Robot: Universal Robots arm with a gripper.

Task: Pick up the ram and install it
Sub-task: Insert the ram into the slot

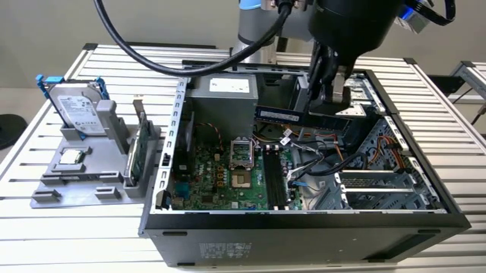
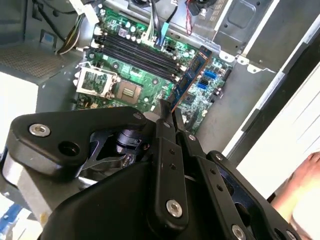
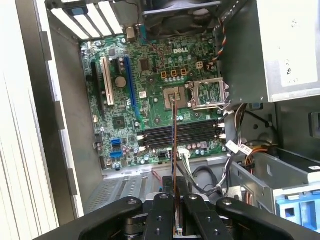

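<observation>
Slatted metal table (image 1: 68, 244) under everything. On it, a black computer case (image 1: 304, 230), side panel off, interior facing up. Above the case, the dark arm (image 1: 353, 23), reaching down toward the opening.

Inside the case, at its far end in the exterior view, a grey power supply (image 1: 227, 94). Flat on the case floor, the green motherboard (image 1: 227, 179). Just outside the case, on the exterior view's left, a grey fixture (image 1: 53, 190) carrying a silver hard drive (image 1: 76, 111) in a blue frame. On the same fixture, nearest the case wall, a green expansion card (image 1: 136, 151) standing on edge.

Over the case opening, the gripper (image 1: 326, 108), closed tight on the ram (image 1: 279, 115), with fingers (image 2: 164, 135) pinching the stick near its middle. Ram held roughly level in the exterior view, up near the case rim, close to the power supply, apart from the motherboard. Edge-on in the first wrist view, a thin line above the board.

On the case floor, black memory slots (image 3: 180, 134) side by side, just beside the CPU socket (image 3: 207, 92). Ram not seated in any of them.

Beyond the case wall in the second wrist view, a person's hand (image 2: 305, 192).
</observation>
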